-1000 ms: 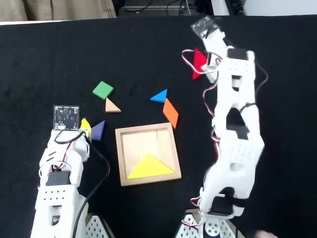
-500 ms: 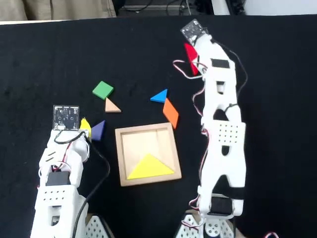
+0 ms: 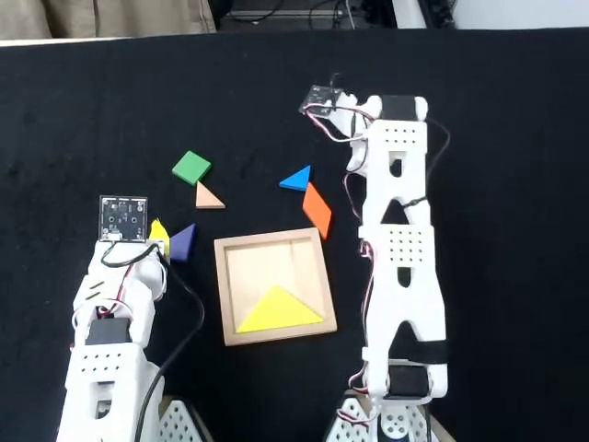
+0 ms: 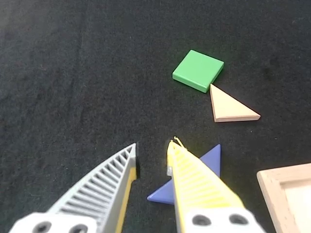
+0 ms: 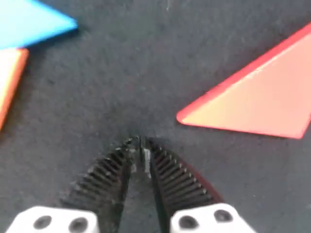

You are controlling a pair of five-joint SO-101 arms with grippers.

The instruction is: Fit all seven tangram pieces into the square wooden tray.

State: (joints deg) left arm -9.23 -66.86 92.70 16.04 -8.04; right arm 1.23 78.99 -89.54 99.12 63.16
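My right gripper point(image 5: 140, 156), jaws pressed together and empty, has swung leftward over the black table point(image 3: 110, 101). The large red tangram triangle point(image 5: 252, 104) lies just beside it, ungrasped and well apart from the square wooden tray point(image 3: 272, 241). My left gripper point(image 4: 151, 151) hangs parted, empty.

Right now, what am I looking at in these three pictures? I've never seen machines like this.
The left arm and right arm are small white robots at a black table. One picture looks down from above; the others come from a camera on each wrist. The wooden tray holds one yellow triangle. Loose on the table lie a green square, peach triangle, purple triangle, blue triangle, orange parallelogram and red triangle. The left fingers are open beside the purple triangle; the right fingers are shut, empty, near the red triangle.
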